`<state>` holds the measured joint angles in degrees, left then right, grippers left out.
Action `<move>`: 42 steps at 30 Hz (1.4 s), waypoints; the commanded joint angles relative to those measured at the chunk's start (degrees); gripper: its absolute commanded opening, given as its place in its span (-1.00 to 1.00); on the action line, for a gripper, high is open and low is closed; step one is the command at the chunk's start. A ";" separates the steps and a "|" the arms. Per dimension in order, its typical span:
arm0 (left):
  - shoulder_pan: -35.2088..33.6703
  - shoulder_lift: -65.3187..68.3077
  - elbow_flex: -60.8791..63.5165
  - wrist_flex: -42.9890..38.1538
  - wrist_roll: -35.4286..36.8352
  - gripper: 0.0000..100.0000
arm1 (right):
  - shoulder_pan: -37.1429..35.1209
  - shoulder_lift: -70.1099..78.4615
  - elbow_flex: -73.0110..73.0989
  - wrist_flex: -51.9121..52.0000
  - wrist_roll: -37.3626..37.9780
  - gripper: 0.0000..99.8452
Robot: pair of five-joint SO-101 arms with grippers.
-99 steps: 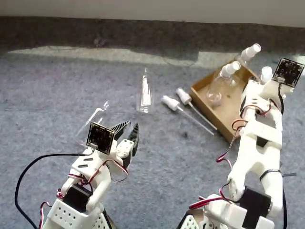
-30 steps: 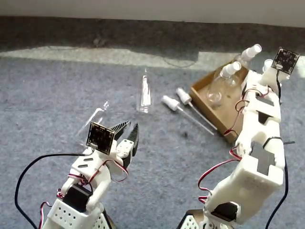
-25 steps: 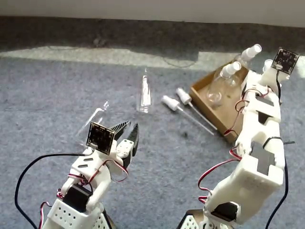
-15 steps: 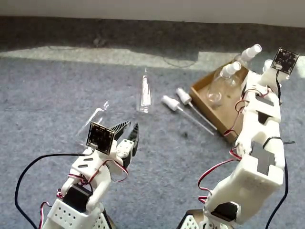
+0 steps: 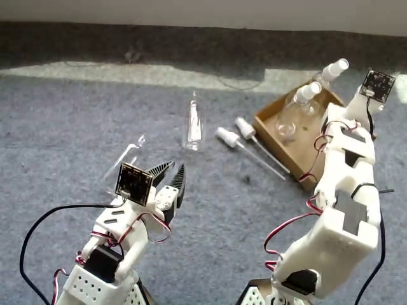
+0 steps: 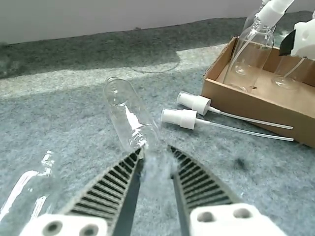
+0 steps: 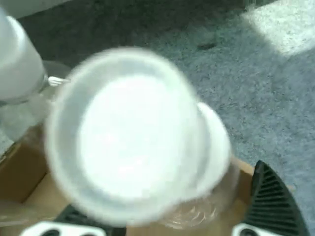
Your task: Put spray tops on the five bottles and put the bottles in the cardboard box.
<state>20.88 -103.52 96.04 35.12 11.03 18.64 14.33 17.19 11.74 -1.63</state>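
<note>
Your palette: white, clear, brown, grey, black.
You've got white tops (image 6: 193,102), every bottle (image 6: 129,120) clear, a brown box (image 6: 251,105), grey carpet (image 6: 59,108), black ribbed fingers (image 6: 114,184).

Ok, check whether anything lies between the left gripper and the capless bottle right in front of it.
Nothing visible does. The left gripper points at the bottle across bare grey carpet; the two spray tops lie off to the side, toward the cardboard box.

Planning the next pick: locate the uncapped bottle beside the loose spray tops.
In the high view, the uncapped bottle lies on the carpet left of the loose spray tops, ahead of the left end effector.
</note>
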 commanded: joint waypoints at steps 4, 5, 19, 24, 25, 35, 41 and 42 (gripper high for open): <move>-0.40 -0.31 1.10 0.00 -0.53 -0.90 | -0.48 -13.49 -0.92 1.54 0.70 -0.40; -0.40 -0.31 1.10 0.00 -0.53 -0.90 | -0.48 -14.64 -0.92 1.54 0.70 -0.40; -0.57 -0.31 1.10 0.00 -0.53 -0.91 | -2.95 -38.20 -0.75 22.90 0.62 -0.41; -0.57 -0.31 1.10 0.00 -0.53 -0.91 | -8.13 -50.07 1.54 30.11 0.53 -0.41; -0.57 -0.31 1.10 0.00 -0.53 -0.91 | -9.27 -52.53 2.51 31.25 0.53 -0.41; -0.57 -0.40 1.10 0.00 -0.53 -0.91 | -22.55 -77.49 22.02 32.75 0.44 -0.61; -0.66 -0.57 1.10 0.00 -0.53 -0.91 | -31.16 -86.55 32.75 32.75 0.70 -0.90; -0.66 -0.57 1.10 0.00 -0.53 -0.91 | -32.84 -86.99 33.80 32.75 0.79 -0.92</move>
<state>20.88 -103.52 96.04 35.12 11.03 -9.58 -69.63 49.54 44.79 -1.63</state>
